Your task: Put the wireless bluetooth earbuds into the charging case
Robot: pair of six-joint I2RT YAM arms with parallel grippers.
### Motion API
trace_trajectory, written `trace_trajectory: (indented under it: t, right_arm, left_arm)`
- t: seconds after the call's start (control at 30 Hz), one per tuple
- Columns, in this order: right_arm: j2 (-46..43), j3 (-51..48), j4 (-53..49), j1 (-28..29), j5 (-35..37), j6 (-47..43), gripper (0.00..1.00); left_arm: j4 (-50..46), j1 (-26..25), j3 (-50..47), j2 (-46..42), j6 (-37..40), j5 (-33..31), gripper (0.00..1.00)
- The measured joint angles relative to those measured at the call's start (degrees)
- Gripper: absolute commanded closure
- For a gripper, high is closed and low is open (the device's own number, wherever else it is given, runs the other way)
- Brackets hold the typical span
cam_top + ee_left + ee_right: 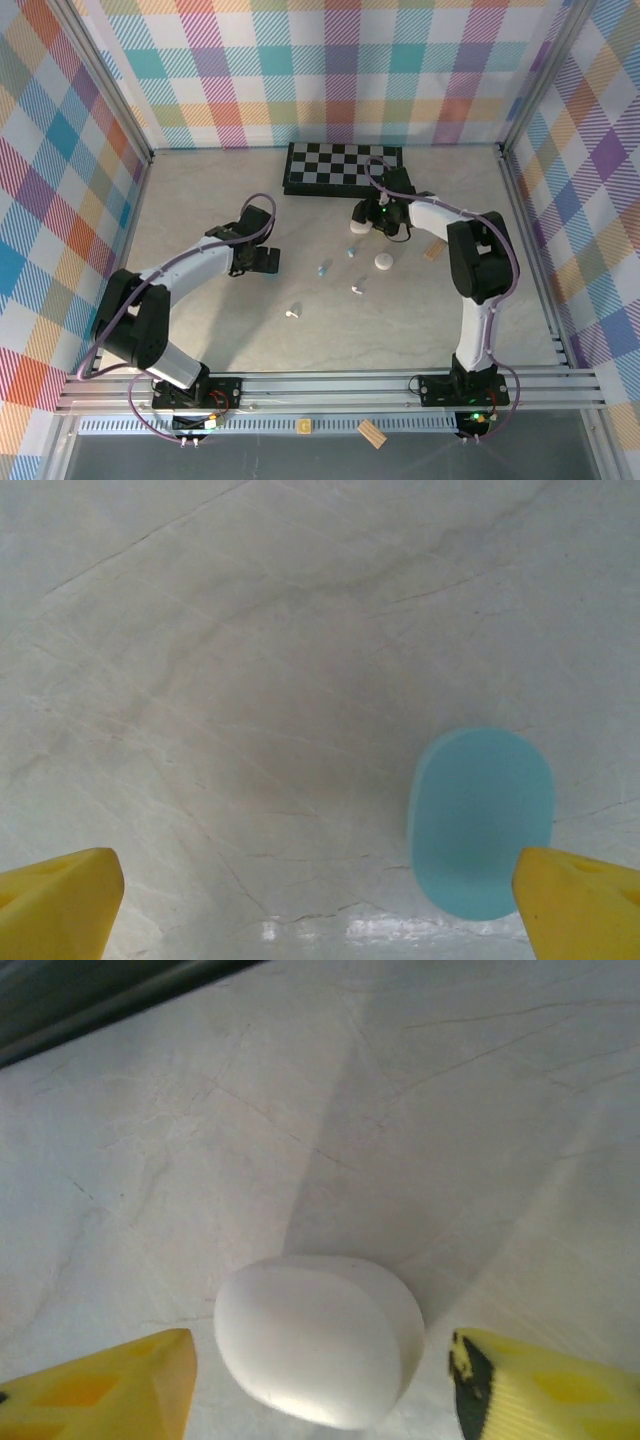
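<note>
My right gripper (322,1385) is hanging fingers apart, white case (315,1335) between them. My left gripper (315,885) is spread too, blue case (482,820) beside one finger

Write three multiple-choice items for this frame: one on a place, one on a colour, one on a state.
1. Where does the chessboard lie?
A) at the far edge of the table
B) between the arm bases
C) under the left arm

2. The left fingers flank a case of which colour?
A) white
B) light blue
C) black

3. How do the right fingers stand?
A) shut on an earbud
B) open, one on each side of the white case, clear of it
C) shut with nothing between them

Answers:
1 A: the top view shows it against the back wall.
2 B: the left wrist view shows the light blue case between the yellow tips.
3 B: the right wrist view shows bare table between each finger and the case.
</note>
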Motion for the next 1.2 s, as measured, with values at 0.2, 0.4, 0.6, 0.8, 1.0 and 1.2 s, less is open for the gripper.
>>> trace_trajectory:
  t: [0.2, 0.4, 0.6, 0.8, 1.0, 1.2]
  right_arm:
    - [-9.86, -2.19, -1.51, -0.07, 1.55, -2.12, 0.27]
    - [-13.99, -5.16, -1.55, -0.07, 1.73, -2.73, 0.27]
    - [-14.05, -8.0, -2.75, -0.07, 1.9, -3.13, 0.26]
    - [-14.16, -8.07, -2.84, -0.09, 1.86, -3.13, 0.26]
    - [-14.19, -8.07, -2.84, -0.11, 1.84, -3.13, 0.26]
    - [-14.95, -8.07, -2.89, -0.11, 1.57, -3.08, 0.26]
  left_arm:
    - [-0.55, -0.94, 3.19, 4.66, 1.38, 2.27, 0.19]
    - [-0.52, -4.17, 5.66, 9.97, 2.08, 4.44, 0.24]
    - [-0.52, -4.59, 5.6, 11.1, 2.03, 5.84, 0.37]
    - [-0.52, -4.59, 4.61, 11.1, 1.81, 6.36, 0.38]
    - [-0.5, -4.59, 4.22, 11.1, 1.64, 6.34, 0.51]
    - [-0.11, -4.59, 3.21, 10.8, 1.38, 6.32, 0.59]
